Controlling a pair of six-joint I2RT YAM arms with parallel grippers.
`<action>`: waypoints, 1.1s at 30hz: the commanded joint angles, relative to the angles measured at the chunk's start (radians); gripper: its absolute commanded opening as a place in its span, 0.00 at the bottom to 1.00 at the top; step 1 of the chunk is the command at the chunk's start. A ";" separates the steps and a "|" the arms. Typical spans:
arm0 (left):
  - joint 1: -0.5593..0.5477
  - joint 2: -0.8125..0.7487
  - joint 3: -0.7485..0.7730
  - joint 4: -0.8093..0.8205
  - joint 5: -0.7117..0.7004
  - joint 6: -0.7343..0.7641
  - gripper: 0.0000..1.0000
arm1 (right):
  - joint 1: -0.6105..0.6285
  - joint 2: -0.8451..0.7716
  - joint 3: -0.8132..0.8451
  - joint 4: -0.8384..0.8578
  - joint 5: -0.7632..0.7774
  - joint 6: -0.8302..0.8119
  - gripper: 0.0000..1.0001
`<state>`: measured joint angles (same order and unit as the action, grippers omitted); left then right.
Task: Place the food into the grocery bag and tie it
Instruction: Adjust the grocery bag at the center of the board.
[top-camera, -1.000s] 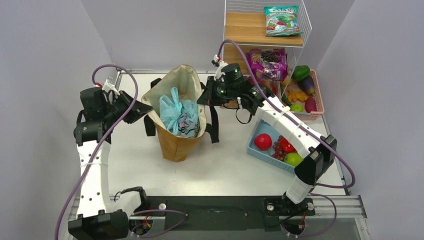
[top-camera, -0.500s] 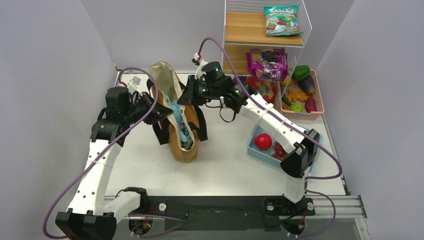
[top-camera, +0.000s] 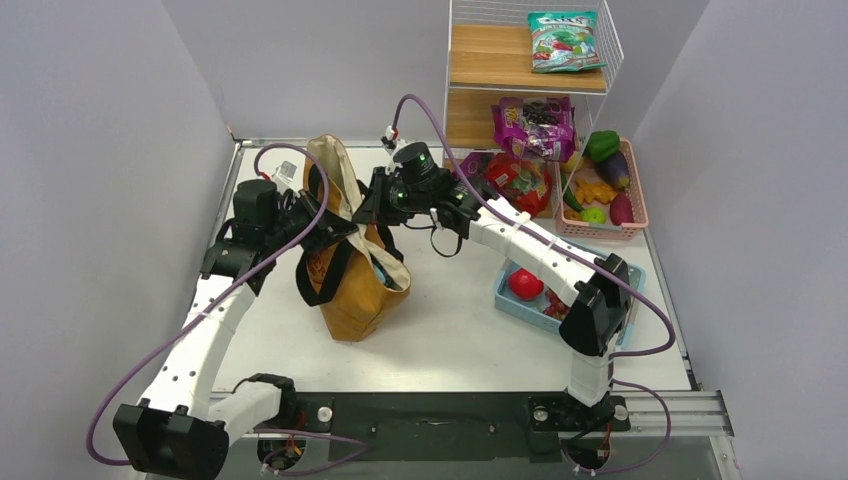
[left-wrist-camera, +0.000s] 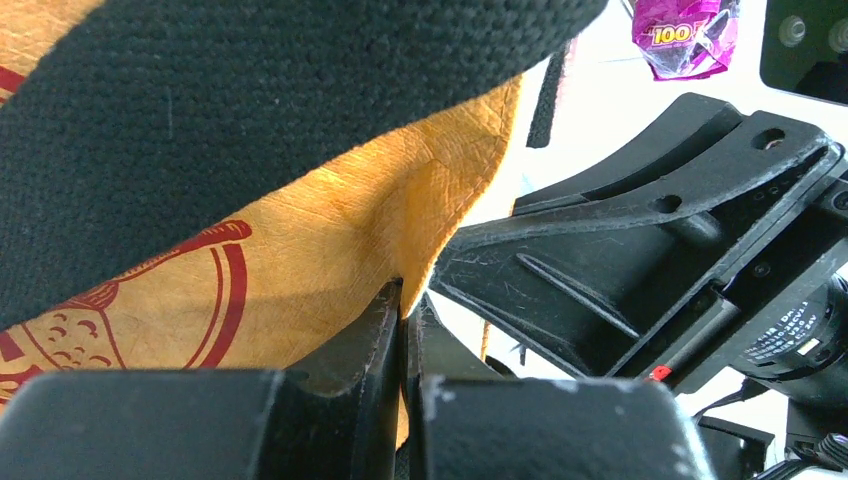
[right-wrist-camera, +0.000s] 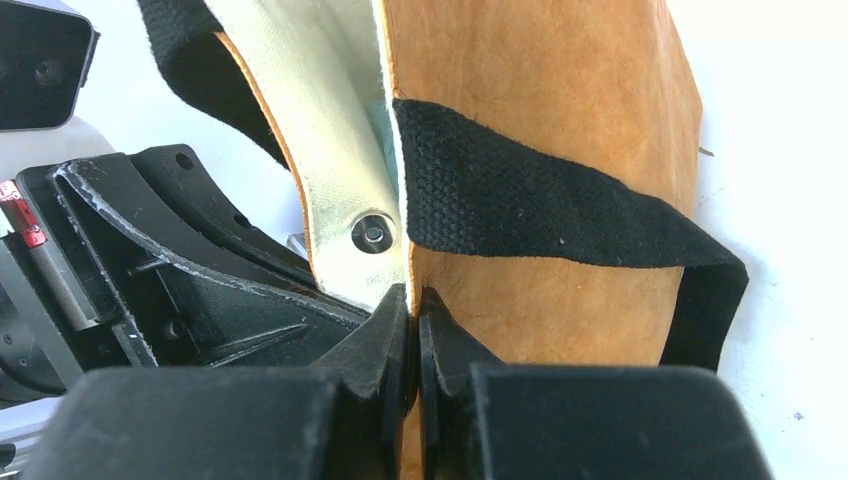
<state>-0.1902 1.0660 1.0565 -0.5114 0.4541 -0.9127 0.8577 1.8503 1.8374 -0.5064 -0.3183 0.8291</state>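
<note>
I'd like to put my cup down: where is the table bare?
Bare table lies between the tan tote and the black base rail, and between tote and blue tray. Crowded: back right, by the pink basket and wire shelf.

Bright, even overhead light in the top view; sharp throughout, with only soft, short shadows on the white bench (top-camera: 450, 330). In both wrist views, blown out to near white behind the tan tote (left-wrist-camera: 330, 230); slightly soft on the nearest black strap (left-wrist-camera: 250, 90) and jaws; dark, low-contrast foreground.
</note>
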 joint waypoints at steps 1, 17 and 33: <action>-0.009 -0.021 0.062 0.040 0.017 0.027 0.00 | 0.021 -0.060 0.011 0.108 -0.029 0.023 0.00; 0.237 -0.006 0.214 -0.188 0.112 0.165 0.00 | -0.037 -0.109 0.106 -0.039 0.030 -0.005 0.00; 0.296 0.049 0.242 -0.197 0.137 0.182 0.00 | -0.196 -0.105 0.172 -0.186 0.061 -0.018 0.00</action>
<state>0.0990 1.1152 1.2636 -0.7837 0.5556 -0.7254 0.6907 1.8072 1.9255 -0.7261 -0.2760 0.8227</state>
